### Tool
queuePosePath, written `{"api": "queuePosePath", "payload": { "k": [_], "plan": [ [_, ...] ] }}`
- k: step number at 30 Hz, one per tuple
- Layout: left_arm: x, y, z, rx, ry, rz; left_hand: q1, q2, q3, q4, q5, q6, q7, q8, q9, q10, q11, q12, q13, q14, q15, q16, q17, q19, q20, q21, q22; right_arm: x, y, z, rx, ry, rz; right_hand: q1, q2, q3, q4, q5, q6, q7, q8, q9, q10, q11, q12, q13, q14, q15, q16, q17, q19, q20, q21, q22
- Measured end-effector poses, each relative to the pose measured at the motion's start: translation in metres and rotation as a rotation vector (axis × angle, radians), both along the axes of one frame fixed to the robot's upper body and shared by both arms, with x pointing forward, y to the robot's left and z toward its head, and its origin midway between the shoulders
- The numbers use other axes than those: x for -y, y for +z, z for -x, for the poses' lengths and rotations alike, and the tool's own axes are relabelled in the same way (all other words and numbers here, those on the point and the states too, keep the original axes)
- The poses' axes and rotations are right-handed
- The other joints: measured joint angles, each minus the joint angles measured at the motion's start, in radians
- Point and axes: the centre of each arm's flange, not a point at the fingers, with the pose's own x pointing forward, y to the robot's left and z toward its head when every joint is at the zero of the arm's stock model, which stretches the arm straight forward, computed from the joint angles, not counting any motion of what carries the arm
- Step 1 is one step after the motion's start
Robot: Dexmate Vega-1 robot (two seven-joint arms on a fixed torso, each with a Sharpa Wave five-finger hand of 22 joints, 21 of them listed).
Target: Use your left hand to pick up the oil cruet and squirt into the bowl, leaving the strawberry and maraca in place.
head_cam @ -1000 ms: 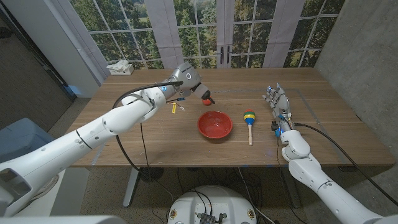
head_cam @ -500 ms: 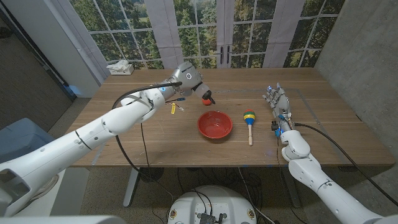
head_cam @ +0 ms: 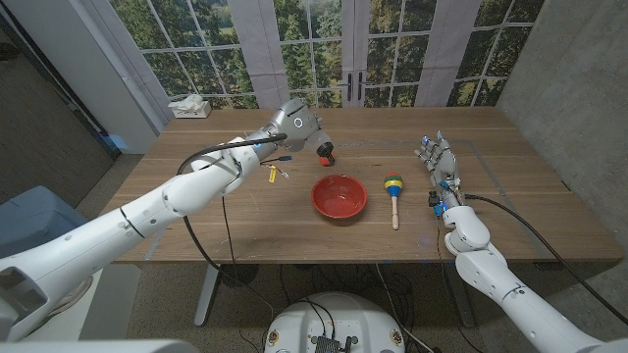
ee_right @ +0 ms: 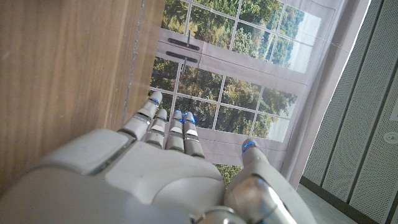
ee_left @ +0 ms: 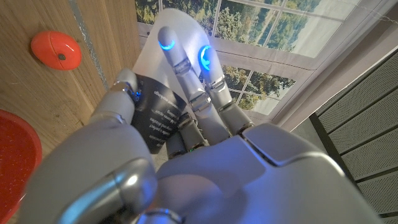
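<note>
My left hand (head_cam: 297, 124) is raised over the table's far middle and grips the oil cruet (ee_left: 155, 115), a dark bottle with white lettering. The cruet's dark end (head_cam: 326, 152) sticks out past the fingers, right beside the strawberry (head_cam: 319, 147). The strawberry (ee_left: 56, 50) lies on the wood just beyond the red bowl (head_cam: 339, 196), whose rim (ee_left: 15, 162) is close to the hand. To the right of the bowl lies the maraca (head_cam: 394, 188), with a striped head and a wooden handle. My right hand (head_cam: 439, 162) waits at the table's right side with its fingers (ee_right: 168, 130) straight and holds nothing.
A small yellow item (head_cam: 274, 174) and a blue-tipped cable end (head_cam: 285, 155) lie left of the bowl under my left forearm. A tissue box (head_cam: 189, 106) stands at the far left corner. Windows run behind the table.
My left hand has turned slightly with the cruet, and the cruet's dark end has shifted a little to the left by the strawberry. The right arm has not moved.
</note>
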Motion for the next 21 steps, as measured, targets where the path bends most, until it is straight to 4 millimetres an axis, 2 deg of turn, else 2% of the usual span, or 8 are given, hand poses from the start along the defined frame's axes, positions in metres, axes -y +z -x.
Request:
{"api": "queuePosePath", "payload": {
  "k": [5,6,10,15,17,18,19,21],
  "plan": [
    [0.0006,-0.001,-0.0001,0.01,0.009,-0.007,0.012,0.02,0.0,0.0,-0.007,-0.038,-0.01,-0.052,-0.025,-0.107,0.002,-0.003,-0.035,-0.045,-0.045,-0.023,0.008,-0.011,0.0,0.0,-0.019,0.0011,-0.0005,0.0006,0.0,-0.001,-0.001,0.0,0.0,0.0,0.0,0.0,0.0,0.0,0.0,0.0,0.0,0.0,0.0,0.0,0.0,0.0,0.0,0.0,0.0,0.0,-0.004,0.0],
    [0.0007,-0.0012,-0.0002,0.011,0.012,-0.008,0.015,0.028,0.02,0.02,-0.009,-0.042,-0.007,-0.058,-0.029,-0.126,0.003,-0.004,-0.041,-0.048,-0.048,-0.028,0.01,-0.011,0.0,0.0,-0.022,0.0011,-0.0005,0.0006,0.0,-0.001,-0.001,0.0,0.0,0.0,0.0,0.0,0.0,0.0,0.0,0.0,0.0,0.0,0.0,0.0,0.0,0.0,0.0,0.0,0.0,0.0,-0.004,0.0],
    [0.002,-0.0015,0.0008,0.016,0.017,-0.012,0.011,0.036,0.026,0.026,-0.009,-0.06,-0.007,-0.079,-0.04,-0.188,0.008,-0.003,-0.058,-0.057,-0.046,-0.039,0.015,-0.011,0.0,0.0,-0.031,0.0018,-0.0005,0.0009,0.0,0.001,-0.001,-0.013,-0.013,0.0,0.0,0.0,0.0,0.0,0.0,0.0,0.0,0.0,0.0,0.0,0.0,0.0,0.0,0.0,0.004,0.004,-0.004,0.0],
    [0.003,-0.0015,0.0021,0.021,0.023,-0.016,0.006,0.042,0.105,0.099,-0.009,-0.138,-0.008,-0.125,-0.055,-0.265,0.025,-0.003,-0.084,-0.066,-0.041,-0.053,0.024,-0.011,0.0,0.0,-0.038,0.0017,-0.0005,0.0009,0.001,0.005,-0.001,-0.013,-0.013,-0.003,-0.003,0.0,0.0,0.0,0.0,0.0,0.0,0.0,0.0,0.0,0.0,0.0,0.0,0.0,0.007,0.007,-0.008,0.0],
    [0.0032,-0.0017,0.0024,0.022,0.026,-0.017,0.0,0.047,0.113,0.108,-0.01,-0.174,-0.008,-0.142,-0.062,-0.297,0.032,-0.003,-0.094,-0.068,-0.042,-0.061,0.029,-0.011,0.0,0.004,-0.042,0.002,-0.0009,0.0007,0.0,0.006,-0.001,-0.013,-0.013,-0.003,-0.003,0.0,0.0,0.0,0.0,0.0,0.0,0.0,0.0,0.0,0.0,0.0,0.0,0.0,0.007,0.007,-0.008,0.0],
    [0.0034,-0.0017,0.0028,0.023,0.027,-0.018,-0.001,0.049,0.129,0.123,-0.014,-0.188,-0.01,-0.149,-0.066,-0.315,0.036,-0.003,-0.099,-0.068,-0.042,-0.061,0.031,-0.011,0.0,0.004,-0.042,0.0021,-0.0011,0.0005,-0.001,0.007,0.0,-0.013,-0.013,-0.003,-0.003,0.0,0.0,0.0,0.0,0.0,0.0,0.0,0.0,0.0,0.0,0.0,0.0,0.0,0.007,0.007,-0.008,0.0],
    [0.0034,-0.0017,0.0028,0.023,0.027,-0.018,-0.001,0.049,0.167,0.161,-0.016,-0.205,-0.008,-0.155,-0.069,-0.336,0.039,-0.003,-0.104,-0.068,-0.042,-0.063,0.033,-0.011,0.0,0.004,-0.042,0.0022,-0.0012,0.0004,-0.001,0.007,0.0,-0.013,-0.013,-0.003,-0.003,0.0,0.0,0.0,0.0,0.0,0.0,0.0,0.0,0.0,0.0,0.0,0.0,0.0,0.007,0.007,-0.008,0.0],
    [0.004,-0.0019,0.0037,0.027,0.028,-0.021,-0.001,0.049,0.168,0.16,-0.016,-0.224,-0.01,-0.161,-0.073,-0.357,0.046,-0.003,-0.11,-0.075,-0.039,-0.069,0.034,-0.011,0.0,0.004,-0.042,0.0024,-0.0012,0.0001,-0.001,0.008,0.001,-0.013,-0.013,-0.003,-0.003,0.0,0.0,0.0,0.0,0.0,0.0,0.0,0.0,0.0,0.0,0.0,0.0,0.0,0.007,0.007,-0.008,0.0]
  ]
}}
